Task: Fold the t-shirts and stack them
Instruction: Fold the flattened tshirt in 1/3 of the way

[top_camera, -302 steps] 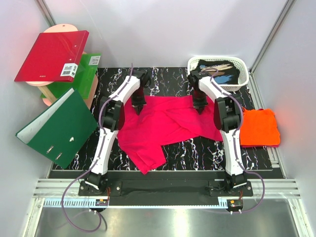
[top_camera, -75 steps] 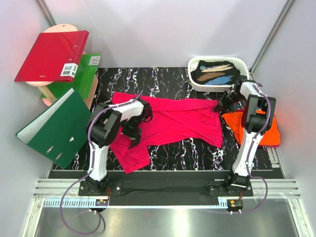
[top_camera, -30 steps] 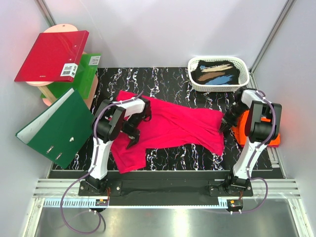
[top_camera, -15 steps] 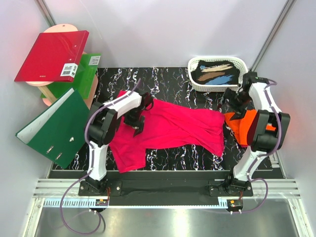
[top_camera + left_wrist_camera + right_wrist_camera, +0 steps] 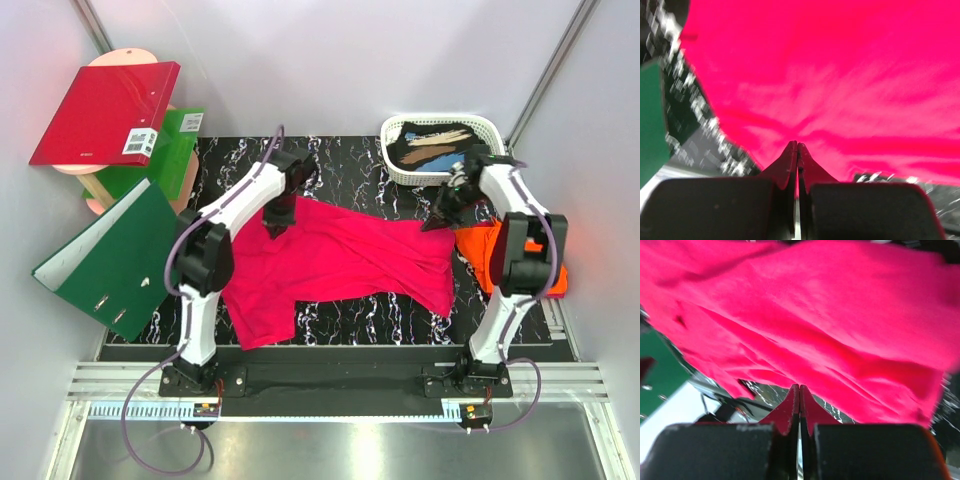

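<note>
Both arms seem to be at the straightening-out step: the left end effector (image 5: 277,222) and right end effector (image 5: 437,220) are each shut but empty above the pink shirt (image 5: 340,262), which trails across the middle of the black marbled counter (image 5: 340,160). Next I'd expect it to need laying flat and square before any fold. The orange shirt (image 5: 478,250) lies at the right edge, a white basket (image 5: 415,177) behind it and a green binder (image 5: 120,262) off left.

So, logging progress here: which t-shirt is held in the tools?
Neither; the magenta-pink cloth t-shirt lies on the counter below the empty left tool and right tool; the bright orange t-shirt lies aside on the right.
</note>
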`<state>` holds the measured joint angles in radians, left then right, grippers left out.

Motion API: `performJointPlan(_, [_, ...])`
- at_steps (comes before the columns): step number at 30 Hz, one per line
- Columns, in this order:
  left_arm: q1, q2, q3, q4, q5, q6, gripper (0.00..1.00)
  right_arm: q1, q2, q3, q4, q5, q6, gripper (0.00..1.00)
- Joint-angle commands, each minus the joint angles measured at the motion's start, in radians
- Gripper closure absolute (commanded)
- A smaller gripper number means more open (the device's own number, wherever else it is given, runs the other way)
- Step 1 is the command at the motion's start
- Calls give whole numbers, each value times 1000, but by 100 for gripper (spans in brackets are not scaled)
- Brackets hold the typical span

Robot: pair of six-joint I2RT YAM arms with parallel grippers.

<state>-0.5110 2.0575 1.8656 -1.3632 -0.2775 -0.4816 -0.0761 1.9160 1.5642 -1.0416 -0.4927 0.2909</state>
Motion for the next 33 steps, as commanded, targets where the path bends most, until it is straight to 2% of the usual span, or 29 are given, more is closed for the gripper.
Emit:
performJointPlan(1, [8,131,118,-90,29,9,100,82,75,42,-6,18,-18,100])
performJointPlan(5, [35,187,171,-76,57,6,100,154,164,59,3,114,-18,100])
performJointPlan(11, [68,161,155,-66,74,14,100,182,271,125,-11,310,-6,100])
performJointPlan(20, [100,38,96,-47,66,8,100,217,431,396,-57,528,11,100])
performJointPlan(24, [101,21,107,-48,64,12,100,233,494,508,-57,572,14,100])
performJointPlan(29, [103,24,103,-57,54,35,100,243,557,657,-87,556,14,100])
performJointPlan(30, [101,24,95,-56,51,46,93,242,551,674,-103,546,8,100])
performJointPlan(31, [101,23,86,-54,43,49,81,243,525,683,-115,534,2,100])
performJointPlan(32, [101,9,57,-51,32,51,37,245,499,674,-113,520,-2,98])
performJointPlan(33, [101,1,37,-44,26,54,16,245,441,663,-110,517,-12,95])
